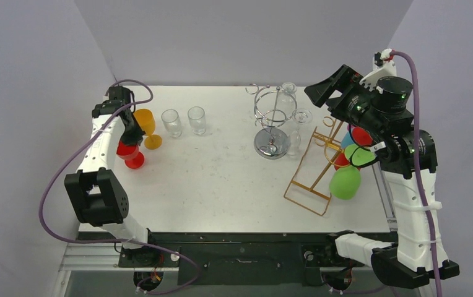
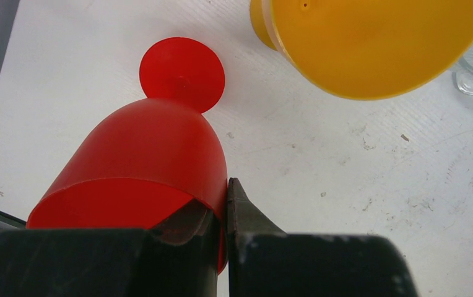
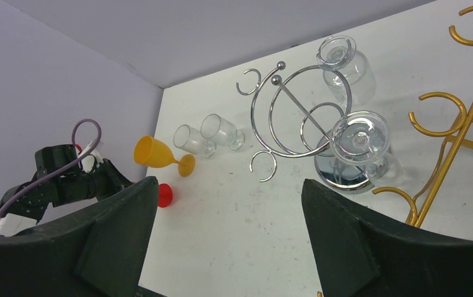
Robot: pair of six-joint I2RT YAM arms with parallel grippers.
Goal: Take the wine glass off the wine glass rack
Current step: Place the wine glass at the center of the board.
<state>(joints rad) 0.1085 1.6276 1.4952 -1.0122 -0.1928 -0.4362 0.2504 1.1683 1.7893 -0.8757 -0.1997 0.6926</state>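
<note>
The left pincer is clamped on the rim wall of the red wine glass, which is well apart from the chrome rack, foot at or on the table just beside the orange glass. Recommended: confirm the foot sits flat, part the jaws fully, withdraw upward without brushing either glass. The right pincer stands wide open, empty, facing that chrome rack.

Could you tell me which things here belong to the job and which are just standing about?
Job: silver rack, hanging clear glasses, gold rack, green glass, red glass in left gripper.
Bystanders: yellow glass, two upright clear glasses.
</note>
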